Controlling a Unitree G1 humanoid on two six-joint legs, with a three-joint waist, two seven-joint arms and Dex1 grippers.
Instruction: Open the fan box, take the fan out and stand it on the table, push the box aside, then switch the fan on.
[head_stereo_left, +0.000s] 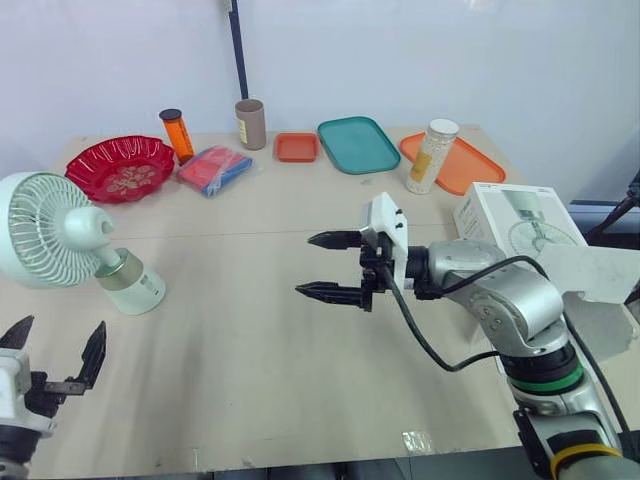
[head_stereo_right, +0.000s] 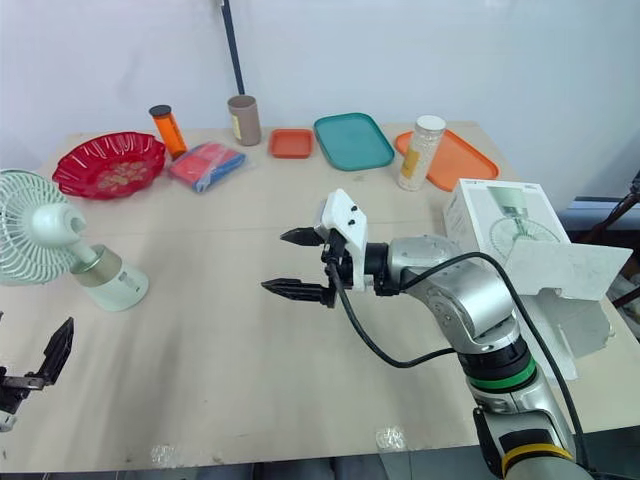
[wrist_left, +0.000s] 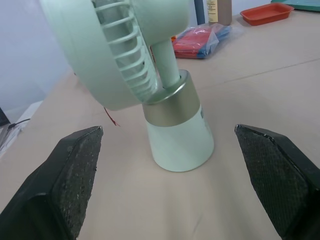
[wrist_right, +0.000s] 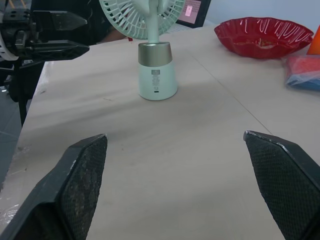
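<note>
A mint-green fan (head_stereo_left: 62, 236) stands upright on its pale base (head_stereo_left: 131, 287) at the table's left side. My left gripper (head_stereo_left: 58, 340) is open and empty near the front left edge, just in front of the fan. In the left wrist view the fan base (wrist_left: 176, 131) sits a short way beyond the fingers. My right gripper (head_stereo_left: 308, 265) hovers open and empty over the middle of the table, pointing left toward the fan (wrist_right: 156, 75). The white fan box (head_stereo_left: 508, 216) rests at the right edge with its flap (head_stereo_left: 592, 272) open.
Along the back stand a red bowl (head_stereo_left: 120, 167), an orange bottle (head_stereo_left: 177, 135), a red-and-blue packet (head_stereo_left: 214, 168), a brown cup (head_stereo_left: 251, 123), a small orange tray (head_stereo_left: 296, 147), a teal tray (head_stereo_left: 358, 144), a white jar (head_stereo_left: 432, 155) and an orange tray (head_stereo_left: 470, 168).
</note>
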